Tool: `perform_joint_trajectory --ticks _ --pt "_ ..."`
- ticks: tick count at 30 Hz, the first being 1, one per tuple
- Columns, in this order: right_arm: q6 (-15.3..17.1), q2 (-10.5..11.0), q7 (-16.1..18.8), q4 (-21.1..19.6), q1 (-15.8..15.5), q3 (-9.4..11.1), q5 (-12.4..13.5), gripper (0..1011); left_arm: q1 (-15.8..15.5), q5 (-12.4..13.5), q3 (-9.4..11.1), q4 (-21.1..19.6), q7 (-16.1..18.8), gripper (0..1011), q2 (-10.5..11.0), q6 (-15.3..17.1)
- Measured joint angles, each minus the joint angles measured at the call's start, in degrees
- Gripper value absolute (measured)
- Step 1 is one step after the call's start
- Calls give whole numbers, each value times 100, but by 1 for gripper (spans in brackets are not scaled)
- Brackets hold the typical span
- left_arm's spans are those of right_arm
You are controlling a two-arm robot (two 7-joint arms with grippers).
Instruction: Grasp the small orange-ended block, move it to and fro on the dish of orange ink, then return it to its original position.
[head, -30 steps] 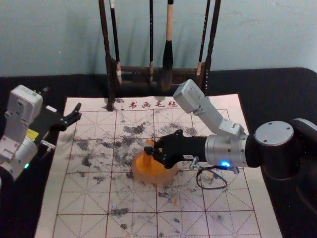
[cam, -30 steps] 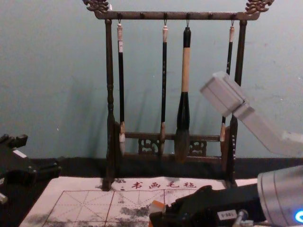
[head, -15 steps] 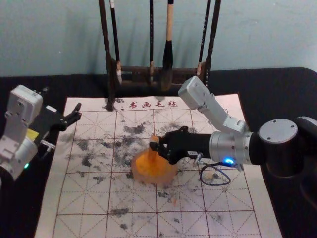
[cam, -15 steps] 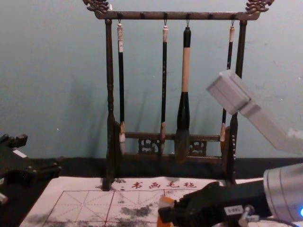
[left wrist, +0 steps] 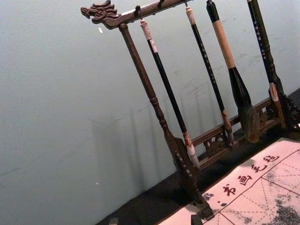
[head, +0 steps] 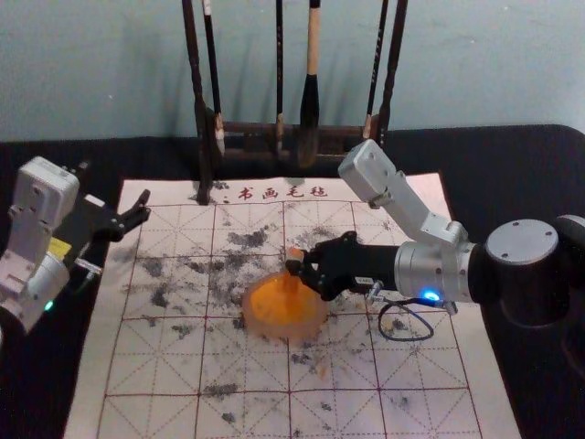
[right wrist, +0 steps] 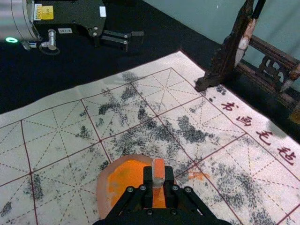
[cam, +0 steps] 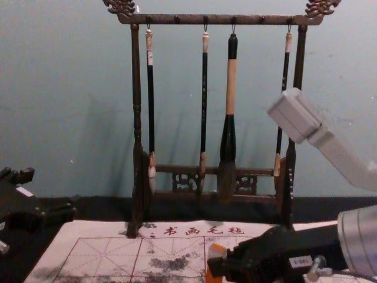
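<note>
- Shifted toward the robot's right since the earlier frame, together: right gripper (head: 297, 267) and block (right wrist: 158, 169); dish (head: 315, 326) in the same place.
- Clenched on the block, fingers of the right gripper, with the block upright over the dish of orange ink (right wrist: 121, 180).
- Parked at the robot's left, near the far left corner of the felt sheet (head: 174, 416): left gripper (head: 143, 207), fingers spread apart with nothing between.
- Under the pale felt sheet, a surface (head: 494, 165) in black; across the sheet, a dark red grid, scattered black ink smudges and a small orange smear (right wrist: 199, 176).
- Beyond the sheet, a dark wooden rack (cam: 136, 88) with carved ends and four hanging brushes (cam: 231, 88), one much thicker than the rest; behind, a plain blue-green wall (cam: 70, 76).
- Readable in red along the far edge of the sheet: 书画毛毡.
- On the left arm, a yellow label (right wrist: 47, 12) too small to read; on the right arm, a white label (cam: 300, 262), characters uncertain. Down the brush handles, tiny writing, illegible.
- Hidden partly behind the fingers in the right wrist view: lower part of the block. Impossible to tell whether touching the ink.
- Cut off by the head view's upper edge: top of the rack.
</note>
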Motion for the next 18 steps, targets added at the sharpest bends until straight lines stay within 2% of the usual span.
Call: perform_joint_trajectory --ticks 18 --pt "30 158 15 -184 -167 96 38 129 0 0 0 0 0 1001 0 0"
